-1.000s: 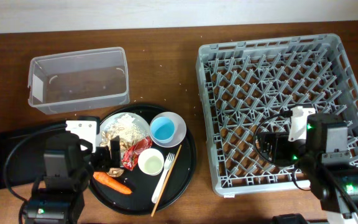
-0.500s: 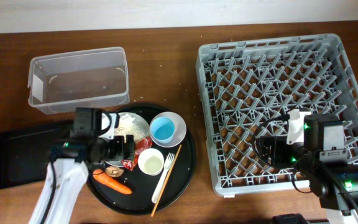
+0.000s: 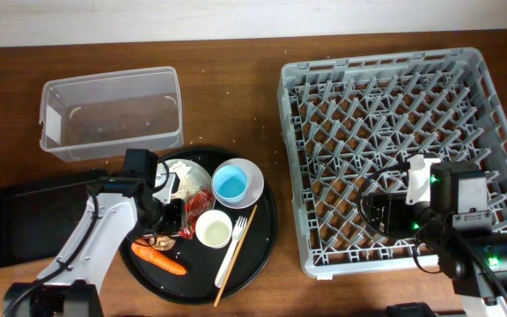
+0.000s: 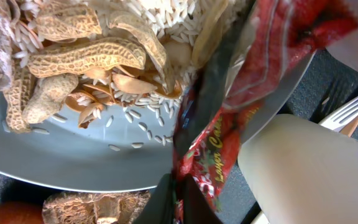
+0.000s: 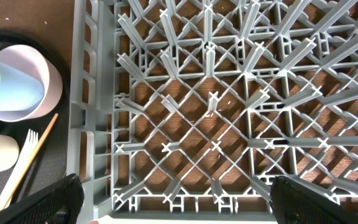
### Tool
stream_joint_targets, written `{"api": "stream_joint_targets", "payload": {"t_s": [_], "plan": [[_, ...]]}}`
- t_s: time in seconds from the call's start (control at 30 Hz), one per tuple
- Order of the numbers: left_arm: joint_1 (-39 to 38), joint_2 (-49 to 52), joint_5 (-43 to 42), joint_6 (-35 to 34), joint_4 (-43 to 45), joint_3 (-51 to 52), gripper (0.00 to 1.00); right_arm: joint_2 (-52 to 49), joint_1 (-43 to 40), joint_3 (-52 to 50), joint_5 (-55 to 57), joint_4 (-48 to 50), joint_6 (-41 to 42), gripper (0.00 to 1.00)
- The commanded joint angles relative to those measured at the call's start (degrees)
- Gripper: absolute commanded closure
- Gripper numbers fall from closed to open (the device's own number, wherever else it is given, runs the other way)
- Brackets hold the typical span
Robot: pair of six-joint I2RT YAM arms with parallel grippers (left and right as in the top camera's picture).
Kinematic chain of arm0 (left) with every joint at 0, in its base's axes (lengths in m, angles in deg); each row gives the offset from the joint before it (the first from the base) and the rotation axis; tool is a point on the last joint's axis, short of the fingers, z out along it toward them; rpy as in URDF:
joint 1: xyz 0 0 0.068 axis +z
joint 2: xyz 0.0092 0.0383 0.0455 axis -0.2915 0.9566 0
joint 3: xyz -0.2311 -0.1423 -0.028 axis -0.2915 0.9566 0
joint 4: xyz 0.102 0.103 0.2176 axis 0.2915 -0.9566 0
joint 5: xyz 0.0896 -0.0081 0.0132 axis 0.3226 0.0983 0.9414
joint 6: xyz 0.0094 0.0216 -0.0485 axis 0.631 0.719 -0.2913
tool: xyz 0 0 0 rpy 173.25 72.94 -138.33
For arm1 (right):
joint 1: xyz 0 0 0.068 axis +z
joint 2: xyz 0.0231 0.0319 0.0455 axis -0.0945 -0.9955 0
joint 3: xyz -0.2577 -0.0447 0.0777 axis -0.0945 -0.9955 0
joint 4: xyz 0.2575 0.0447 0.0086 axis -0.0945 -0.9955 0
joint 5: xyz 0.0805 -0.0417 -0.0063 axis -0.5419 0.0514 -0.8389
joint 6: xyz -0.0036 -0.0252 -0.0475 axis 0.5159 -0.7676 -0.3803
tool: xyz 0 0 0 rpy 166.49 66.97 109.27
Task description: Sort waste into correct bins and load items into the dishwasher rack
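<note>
Wrapper, red, clamped in left gripper at white plate rim. Right gripper with jaws wide apart above dish rack.

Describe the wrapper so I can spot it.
Left of the grey rack sits a round black tray. On it, between the rice plate and the small white cup, is the red wrapper. It alone is crinkled and red; the nearby carrot is orange.

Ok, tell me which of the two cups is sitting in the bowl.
The light blue cup: it stands in the white bowl, while the small white cup sits directly on the round black tray.
</note>
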Motion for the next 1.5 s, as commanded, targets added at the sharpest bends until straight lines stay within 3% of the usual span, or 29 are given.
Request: {"api": "stream_joint_targets", "payload": {"t_s": [0.0, 0.2, 0.27, 0.4, 0.6, 0.7, 0.77, 0.8, 0.97, 1.1, 1.17, 1.3, 1.47], "plan": [[0.31, 0.15, -0.81, 0.11, -0.63, -2.12, 1.0, 0.11, -0.39, 1.27, -0.31, 0.11, 0.42, 0.02], [0.37, -1.05, -0.11, 1.46, -8.87, -17.79, 0.99, 0.11, -0.39, 1.27, -0.24, 0.13, 0.42, 0.02], [0.42, -1.36, 4.85, 1.57, -7.98, -24.41, 1.0, 0.11, -0.39, 1.29, -0.24, 0.15, 0.42, 0.02], [0.42, -0.81, 17.44, 1.57, 6.73, -26.49, 0.99, 0.11, -0.39, 1.27, -0.26, 0.13, 0.42, 0.02], [0.81, 7.76, 25.53, 1.6, 21.35, -26.49, 0.99, 0.11, -0.39, 1.27, -0.28, 0.11, 0.44, 0.01], [2.73, 12.07, 25.38, 1.57, 25.68, -26.49, 0.72, 0.11, -0.39, 1.27, -0.28, 0.11, 0.44, 0.02], [3.1, 12.39, 25.38, 1.6, 26.36, -26.51, 0.25, 0.11, -0.39, 1.27, -0.28, 0.13, 0.44, 0.02], [3.08, 12.26, 25.38, 1.6, 26.27, -26.51, 0.21, 0.11, -0.39, 1.27, -0.28, 0.13, 0.44, 0.02], [2.78, 6.93, 21.33, 1.55, 16.15, -26.51, 0.21, -0.52, -0.39, 1.27, -0.28, 0.11, 0.44, 0.01], [2.78, 3.76, 6.56, 0.87, -2.27, -26.36, 0.21, -1.16, -0.39, 1.27, -0.28, -0.59, 0.44, 0.02], [2.75, 3.91, 5.35, -1.27, -6.69, -25.0, 0.21, -1.16, -0.39, 1.27, -0.28, -0.72, 0.44, 0.02], [1.7, 3.96, 5.35, -1.79, -3.85, -19.58, 0.21, -1.16, -0.39, 1.27, -0.31, -0.72, 0.44, 0.02], [-0.55, 4.35, 5.42, -1.84, 14.19, -9.97, 0.26, -1.16, -0.39, 1.27, -0.31, -0.94, 0.44, 0.02]]}}
